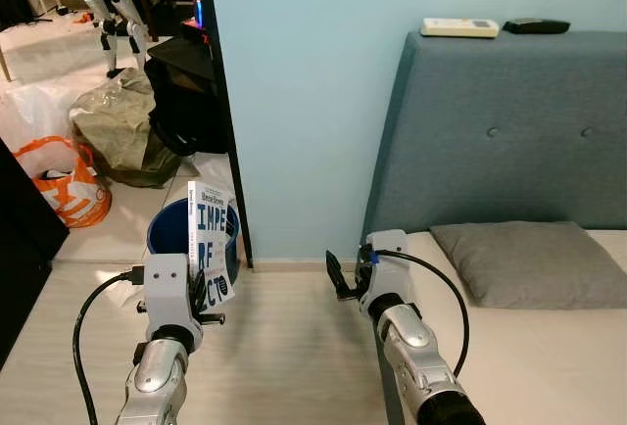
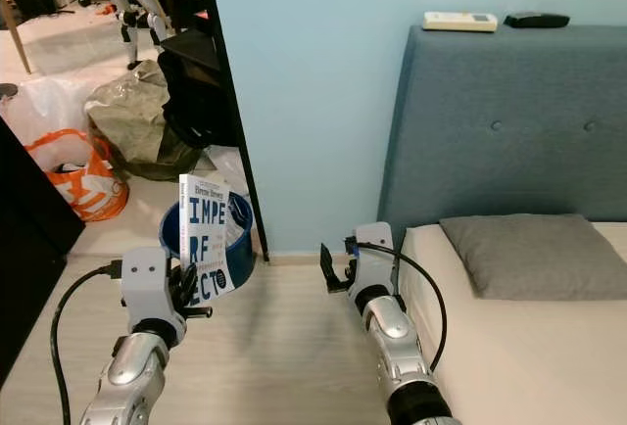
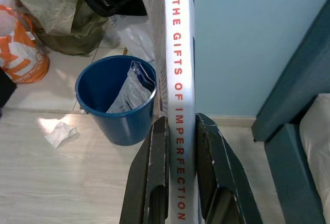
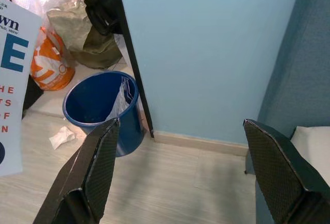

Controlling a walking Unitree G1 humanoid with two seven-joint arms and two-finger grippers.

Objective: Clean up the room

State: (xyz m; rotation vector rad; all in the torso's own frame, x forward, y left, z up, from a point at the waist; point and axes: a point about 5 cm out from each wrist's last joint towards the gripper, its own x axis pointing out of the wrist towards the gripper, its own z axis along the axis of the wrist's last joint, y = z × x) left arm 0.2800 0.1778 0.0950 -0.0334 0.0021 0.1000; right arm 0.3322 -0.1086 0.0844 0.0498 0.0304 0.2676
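Left wrist view is showing the spine of a white book (image 3: 178,105), lettered in red "THE GIFTS OF IMPERFECTION". The left hand (image 3: 180,182) is pinching this spine between its two black fingers (image 3: 152,182), holding the book upright above the pale wood floor (image 1: 284,347). In the left eye view the front cover is reading "IMPE / RF / CTO" in large blue letters; the author line at the top is too small to make out. In the right wrist view a corner of the same cover is showing partial letters, cut off by the frame edge.

Beyond the book a blue bucket (image 3: 116,100) is standing on the floor beside the dark door frame (image 1: 220,102), with a crumpled silver wrapper (image 3: 131,90) inside it. A scrap of white paper (image 3: 59,133) is lying on the floor near the bucket. An orange and white bag (image 1: 69,185) and an olive bag (image 1: 118,126) are sitting further back; the orange bag's print is illegible.

The right hand (image 4: 180,167) is hanging with its fingers spread wide, gripping nothing, just beside the bed (image 1: 529,366). A grey pillow (image 1: 534,263) is lying on the bed. On top of the headboard (image 1: 509,131) a white remote (image 1: 458,27) and a black one (image 1: 536,25) are resting, their markings unreadable.
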